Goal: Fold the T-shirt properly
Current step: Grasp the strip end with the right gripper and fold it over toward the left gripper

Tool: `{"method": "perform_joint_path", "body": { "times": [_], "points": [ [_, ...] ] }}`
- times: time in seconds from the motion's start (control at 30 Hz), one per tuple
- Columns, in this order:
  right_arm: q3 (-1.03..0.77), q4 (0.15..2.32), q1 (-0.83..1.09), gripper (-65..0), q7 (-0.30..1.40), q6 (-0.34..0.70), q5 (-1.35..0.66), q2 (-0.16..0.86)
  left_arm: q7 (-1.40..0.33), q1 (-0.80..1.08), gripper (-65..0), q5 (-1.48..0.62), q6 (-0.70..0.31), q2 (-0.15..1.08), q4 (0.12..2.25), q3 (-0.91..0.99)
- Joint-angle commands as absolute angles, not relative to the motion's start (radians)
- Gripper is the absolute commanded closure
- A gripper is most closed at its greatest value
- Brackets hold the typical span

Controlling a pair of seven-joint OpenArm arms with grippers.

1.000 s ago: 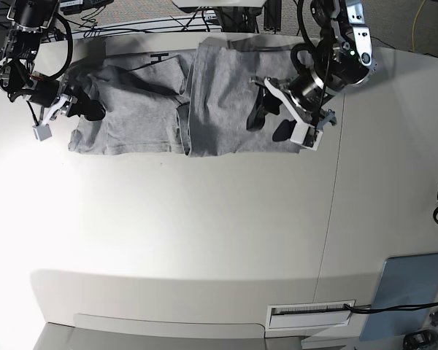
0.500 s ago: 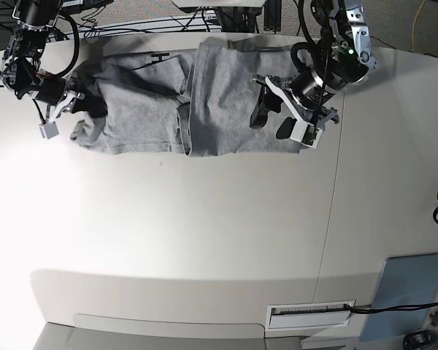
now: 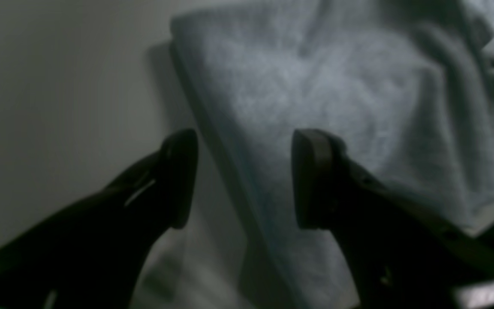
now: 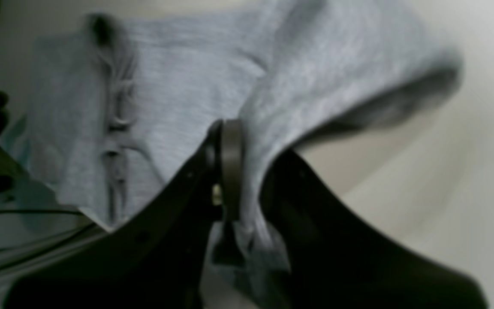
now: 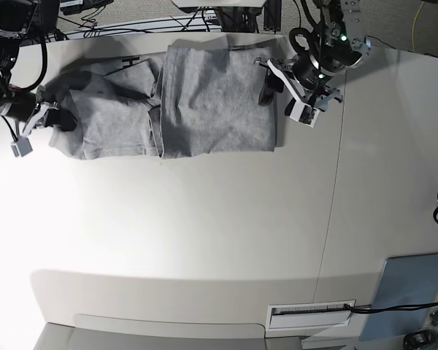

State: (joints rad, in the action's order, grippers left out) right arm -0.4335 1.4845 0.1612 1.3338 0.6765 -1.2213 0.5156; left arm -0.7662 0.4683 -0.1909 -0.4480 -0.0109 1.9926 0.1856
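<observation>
Since the earlier frames, the right end effector (image 5: 42, 117) has pulled outward toward the base view's left edge, dragging the T-shirt (image 5: 182, 98) with it, so the cloth now lies further left on the surface (image 5: 204, 233). Its jaws are clenched on a bunched fold of grey fabric (image 4: 247, 201), which stretches away from the pinch in a raised ridge. The left end effector (image 3: 242, 176) has drawn back to the garment's other edge and stands released, one fingertip (image 3: 180, 176) over bare surface, the other over the cloth, the hemmed edge running between them. Spread along the far side of the surface, the T-shirt has its wider folded panel toward the left arm and a rumpled part toward the right arm.
</observation>
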Motion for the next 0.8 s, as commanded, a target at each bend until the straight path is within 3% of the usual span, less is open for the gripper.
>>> {"method": "perform_joint_path", "body": {
  "times": [0.0,0.2,0.33,0.77],
  "points": [
    [-0.440,1.549,0.162,0.0,1.324,0.683,-1.250,0.503,-0.728,0.468,-35.4,-0.181,-0.439,-0.014,1.983,0.187],
    [-0.421,1.886,0.194,0.0,1.361,0.613,-1.203,0.257,-0.569,0.462,-35.4,-0.061,-0.402,-0.014,1.831,0.186],
    [-0.302,2.031,0.194,0.0,1.282,0.576,-1.073,0.155,-0.542,0.435,-35.4,-0.059,-0.417,-0.014,1.739,0.186],
    [0.277,2.044,0.158,0.0,0.985,0.381,-0.436,-0.048,-0.560,0.368,-35.4,-0.118,-0.469,0.022,1.663,0.186]
  ]
}}
